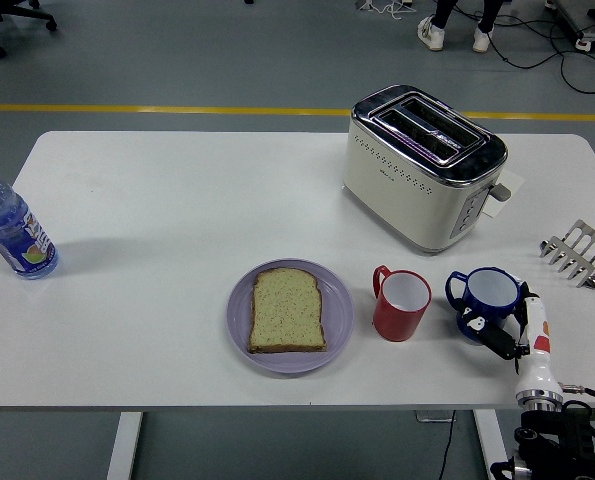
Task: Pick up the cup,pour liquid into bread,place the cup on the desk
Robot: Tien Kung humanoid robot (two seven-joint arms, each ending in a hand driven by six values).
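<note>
Right hand [505,332] grips the blue cup [488,301] beside the red cup [401,303] — bread [288,310] on the purple plate [338,322] at left

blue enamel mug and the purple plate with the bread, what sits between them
In the head view, a red mug with a white inside stands between the blue enamel mug and the purple plate; otherwise bare white table.

We are counting two cups on the white table [177,200]: one red cup [401,305] and one blue cup [488,301]. We are recording one purple plate [339,318], and it is carrying one slice of bread [288,311]. We are noting one cream toaster [423,166], one metal toast rack [578,252] and one water bottle [13,228]. We are seeing one robot hand [522,335].
</note>
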